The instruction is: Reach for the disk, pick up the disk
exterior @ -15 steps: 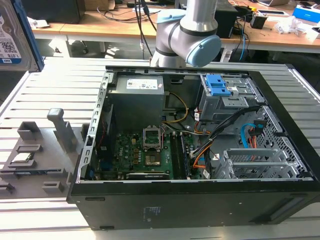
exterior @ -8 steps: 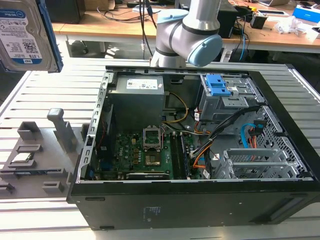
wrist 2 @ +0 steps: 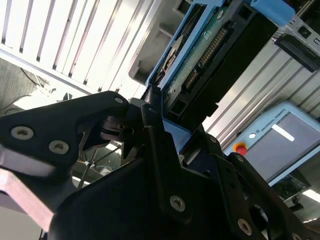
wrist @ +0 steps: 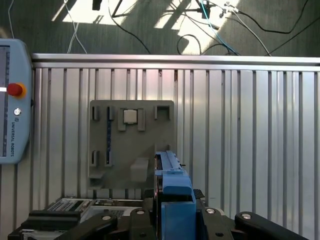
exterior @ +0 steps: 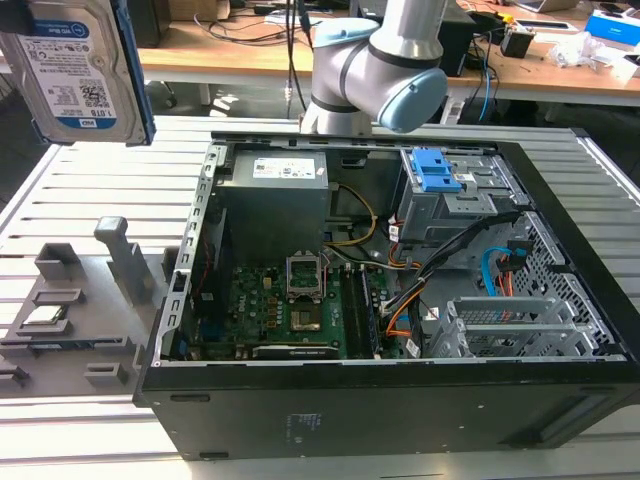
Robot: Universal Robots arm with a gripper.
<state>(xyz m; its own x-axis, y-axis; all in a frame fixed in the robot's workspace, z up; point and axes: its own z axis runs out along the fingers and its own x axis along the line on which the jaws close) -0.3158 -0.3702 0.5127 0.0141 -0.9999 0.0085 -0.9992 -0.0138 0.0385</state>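
Disk [exterior: 80,70] sitting clamped in the tool [wrist: 172,220], high over the bench [exterior: 100,180]

The disk is showing in the upper corner of the exterior view's left, label face toward the camera, its white-and-blue label facing out and its blue frame running down the edge nearer the middle of the frame. It is hanging in the air, well apart from everything on the slatted metal bench below.

In both wrist views the tool is clenching the disk: the black fingers [wrist 2: 112,102] are pressing against its blue frame from either side, and in the second wrist view the green circuit board side with its connector row is facing the camera.

Under the disk, in the first wrist view, a grey fixture plate [wrist: 130,145] is lying on the bench with a small square silver chip [wrist: 130,116] seated in one of its pockets. A teach pendant [wrist: 12,110] with a red button is lying beside the plate.

In the exterior view the grey robot arm [exterior: 380,60] is standing at the top centre, behind an open black computer case [exterior: 350,400] that is taking up the middle and the exterior view's right. Inside the case a green motherboard [exterior: 290,310] is lying at the lower centre, and a grey drive cage [exterior: 440,175] with blue latch tabs is sitting toward the upper right of the frame.
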